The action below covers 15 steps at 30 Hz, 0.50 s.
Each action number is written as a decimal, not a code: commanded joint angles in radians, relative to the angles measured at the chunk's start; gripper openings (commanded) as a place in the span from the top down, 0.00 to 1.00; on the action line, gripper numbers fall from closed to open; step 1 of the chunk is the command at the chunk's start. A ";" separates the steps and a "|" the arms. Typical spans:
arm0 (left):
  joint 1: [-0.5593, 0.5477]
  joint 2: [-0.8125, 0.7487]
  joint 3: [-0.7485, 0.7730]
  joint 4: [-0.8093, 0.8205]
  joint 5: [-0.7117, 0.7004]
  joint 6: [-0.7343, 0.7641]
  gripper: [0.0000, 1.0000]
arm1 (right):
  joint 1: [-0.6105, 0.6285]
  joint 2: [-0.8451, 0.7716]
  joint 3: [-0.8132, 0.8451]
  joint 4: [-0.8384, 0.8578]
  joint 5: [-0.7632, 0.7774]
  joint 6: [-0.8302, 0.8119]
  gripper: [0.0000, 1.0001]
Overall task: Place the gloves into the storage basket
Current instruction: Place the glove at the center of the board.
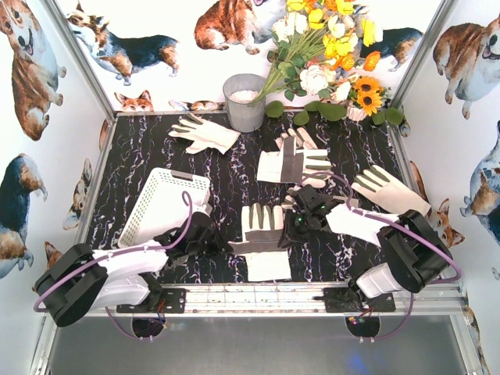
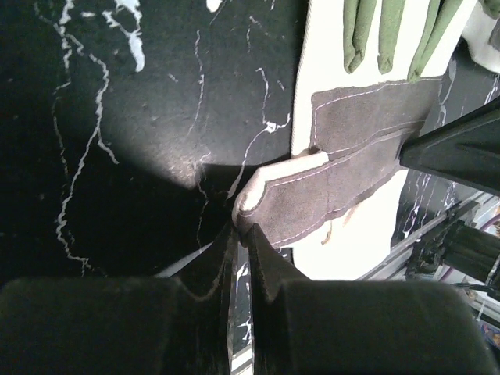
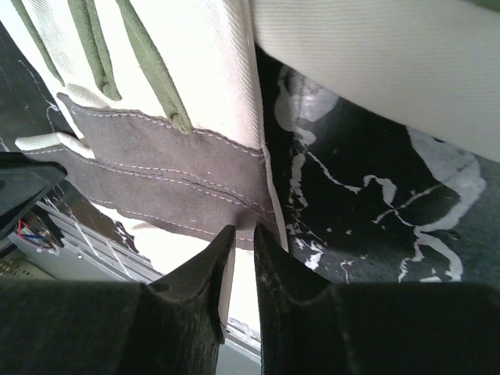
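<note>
Several floppy cream-white fabric work gloves with grey patches lie flat on the black white-veined tabletop [image 1: 234,187] in the top view: one at the far left [image 1: 205,133], a few in the middle [image 1: 295,160], one at the right [image 1: 388,190] and the nearest glove [image 1: 266,228] between the two arms. The white plastic slotted storage basket [image 1: 156,207] sits to the left of the nearest glove and holds none of them. The left gripper [image 1: 221,242] is at the nearest glove's left edge and the right gripper [image 1: 301,215] at its right edge. In the left wrist view, the left gripper [image 2: 242,234] has its jaws drawn nearly together at the tip of the glove's [image 2: 367,156] grey thumb. Whether fabric is pinched cannot be told. In the right wrist view, the right gripper [image 3: 244,232] shows the same thin slit at the edge of the glove [image 3: 219,94], and its grasp is equally unclear.
</note>
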 commanded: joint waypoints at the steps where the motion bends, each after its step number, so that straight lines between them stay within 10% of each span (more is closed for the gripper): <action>1: -0.007 -0.044 -0.036 -0.081 -0.045 0.017 1.00 | 0.004 0.033 -0.029 0.042 0.045 -0.004 0.80; 15: -0.006 -0.054 -0.032 -0.085 -0.132 0.054 1.00 | 0.004 0.161 0.054 0.120 0.012 0.013 0.79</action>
